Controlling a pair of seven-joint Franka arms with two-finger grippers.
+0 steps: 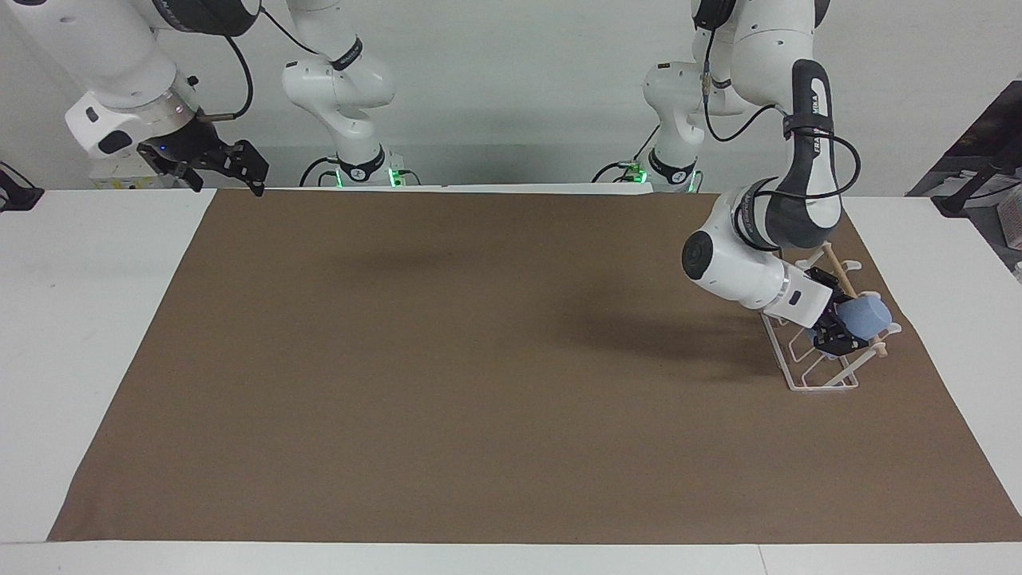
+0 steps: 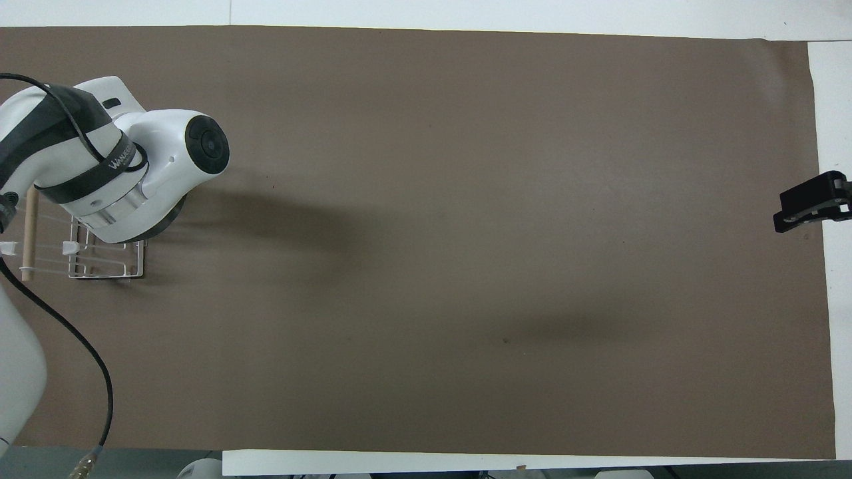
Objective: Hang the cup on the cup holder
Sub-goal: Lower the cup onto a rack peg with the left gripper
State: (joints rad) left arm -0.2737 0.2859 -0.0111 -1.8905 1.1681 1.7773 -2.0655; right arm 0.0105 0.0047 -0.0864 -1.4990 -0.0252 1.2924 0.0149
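The light-blue cup is held tilted by my left gripper, which is shut on it, right over the prongs of the white wire cup holder. The holder stands at the left arm's end of the brown mat, its wooden dowel beside the cup. In the overhead view the holder shows partly under the left arm, and the cup and left gripper are hidden. My right gripper waits above the middle of the mat's edge at the right arm's end; it also shows in the overhead view.
A brown mat covers most of the white table. The left arm's black cable hangs near the holder.
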